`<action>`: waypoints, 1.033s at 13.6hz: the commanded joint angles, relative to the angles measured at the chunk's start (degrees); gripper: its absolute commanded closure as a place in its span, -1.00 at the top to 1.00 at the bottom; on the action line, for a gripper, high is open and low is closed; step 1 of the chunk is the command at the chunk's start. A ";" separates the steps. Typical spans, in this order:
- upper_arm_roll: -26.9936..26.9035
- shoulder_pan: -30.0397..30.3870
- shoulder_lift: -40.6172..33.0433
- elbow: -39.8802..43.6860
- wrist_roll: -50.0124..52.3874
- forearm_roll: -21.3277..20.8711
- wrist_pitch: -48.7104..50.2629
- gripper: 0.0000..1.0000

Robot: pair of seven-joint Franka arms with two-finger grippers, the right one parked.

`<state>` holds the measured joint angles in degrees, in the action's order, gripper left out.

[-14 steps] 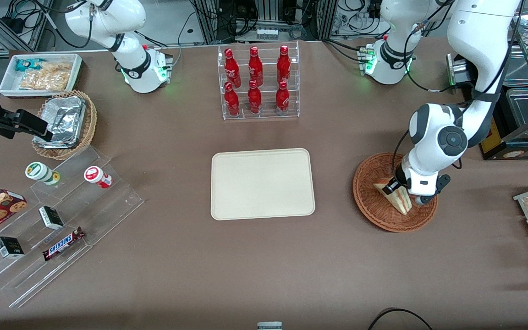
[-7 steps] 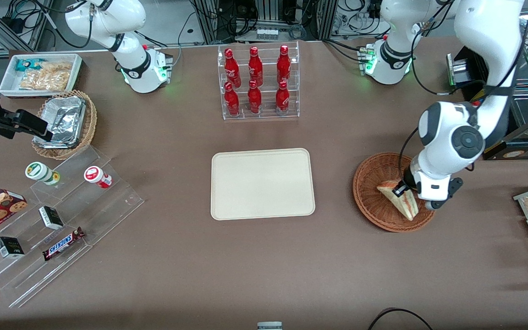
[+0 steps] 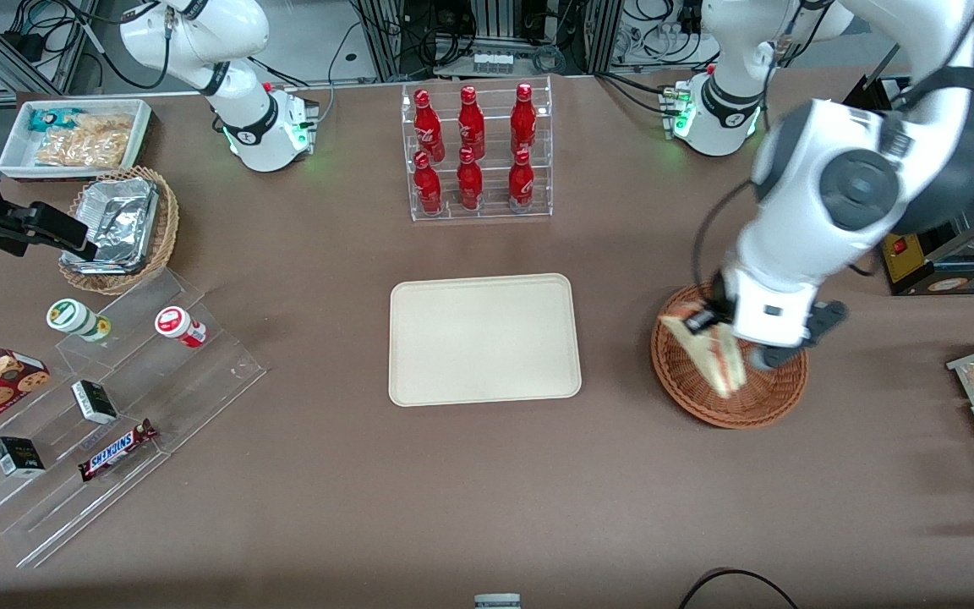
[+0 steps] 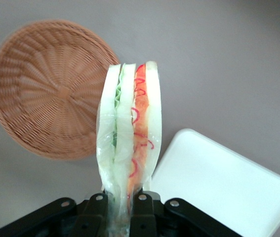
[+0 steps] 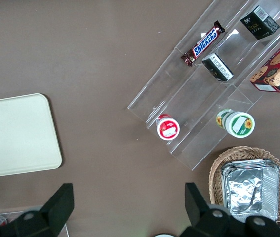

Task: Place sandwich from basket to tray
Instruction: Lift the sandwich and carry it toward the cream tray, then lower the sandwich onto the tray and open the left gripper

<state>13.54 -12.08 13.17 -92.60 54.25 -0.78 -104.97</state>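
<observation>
Both fingers (image 4: 97, 207) of the gripper (image 3: 711, 326) pinched the sandwich (image 4: 129, 143), held clear above the basket (image 3: 690, 381) near the table's working-arm edge.

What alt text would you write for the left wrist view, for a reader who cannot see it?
The pincer is shut on the sandwich, a wrapped wedge with white bread and green and red filling, held up off the brown table. Below it lie the round reddish-brown wicker basket, with nothing in it, and part of the cream tray.
</observation>
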 commanded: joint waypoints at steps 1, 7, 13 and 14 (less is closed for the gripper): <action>-0.53 -8.72 4.30 1.80 2.26 -0.36 0.64 -0.85; -0.62 -20.95 16.08 7.87 3.40 -0.27 -9.52 -0.84; -0.80 -27.56 23.91 8.40 3.40 -2.29 -17.72 -0.82; -0.80 -27.91 25.05 8.40 3.40 -3.34 -17.73 -0.82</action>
<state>13.50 -38.99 35.70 -86.52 57.12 -2.15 -122.71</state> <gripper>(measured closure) 0.855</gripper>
